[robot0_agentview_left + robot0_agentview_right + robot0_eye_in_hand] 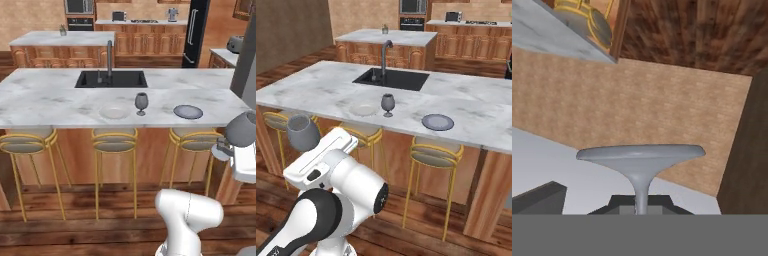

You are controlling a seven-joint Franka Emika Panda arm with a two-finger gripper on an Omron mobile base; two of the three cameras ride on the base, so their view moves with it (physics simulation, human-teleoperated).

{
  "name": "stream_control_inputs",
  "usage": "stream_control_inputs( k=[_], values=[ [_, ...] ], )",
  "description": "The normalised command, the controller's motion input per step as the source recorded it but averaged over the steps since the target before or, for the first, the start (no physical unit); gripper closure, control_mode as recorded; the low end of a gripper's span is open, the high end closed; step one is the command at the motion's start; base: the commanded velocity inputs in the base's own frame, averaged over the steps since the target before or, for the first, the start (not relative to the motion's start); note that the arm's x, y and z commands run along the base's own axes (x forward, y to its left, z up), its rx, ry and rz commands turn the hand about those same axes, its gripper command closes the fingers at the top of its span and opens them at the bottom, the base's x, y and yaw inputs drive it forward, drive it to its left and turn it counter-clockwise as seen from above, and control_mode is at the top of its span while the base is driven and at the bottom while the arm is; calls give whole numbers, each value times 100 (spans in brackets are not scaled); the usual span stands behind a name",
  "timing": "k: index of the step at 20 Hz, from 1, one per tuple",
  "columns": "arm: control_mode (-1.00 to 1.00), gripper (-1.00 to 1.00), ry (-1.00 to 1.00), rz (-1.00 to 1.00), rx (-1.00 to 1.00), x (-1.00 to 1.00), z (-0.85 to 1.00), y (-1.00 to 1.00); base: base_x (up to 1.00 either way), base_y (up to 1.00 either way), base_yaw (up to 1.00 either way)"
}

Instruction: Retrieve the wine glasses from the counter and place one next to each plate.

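On the bar top: a white, grey-veined marble slab [50, 105] carries, left to right, a round shallow white plate [114, 112], a dark grey translucent stemmed glass [141, 103] standing upright just beside it, and, apart to the right, a round blue-grey plate with a raised rim [188, 111].
Behind them: a black rectangular sink [111, 79] with a tall grey tap [109, 59].
Under the front edge: three yellow-framed round stools [114, 140] on a dark plank floor.
Second glass: a grey translucent wine glass [302, 132], bowl rounded and open, sits at the arm's end, short of the bar.
Hand view: its round flat foot [641, 156] and slim stem lie straight ahead.
Claw: the two-finger gripper [641, 202] is pinched narrow on that stem.
Base views: they show the bowl, the bar and both plates.
Room: bare marble lies right of the blue-grey plate, up to the slab's front edge.
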Motion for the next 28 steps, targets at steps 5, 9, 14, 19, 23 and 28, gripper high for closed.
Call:
stream_control_inputs(
  k=[5, 9, 14, 19, 23, 28],
  values=[
    [100, 100, 0, 0, 0, 0, 0, 0, 16, -100, 5],
    [100, 100, 0, 0, 0, 0, 0, 0, 56, -100, 6],
    [100, 100, 0, 0, 0, 0, 0, 0, 92, -47, -2],
    [100, 100, 0, 0, 0, 0, 0, 0, 63, -5, -5],
    [100, 100, 0, 0, 0, 0, 0, 0, 48, -5, -17],
    [100, 100, 0, 0, 0, 0, 0, 0, 21, -9, -44]
  ],
)
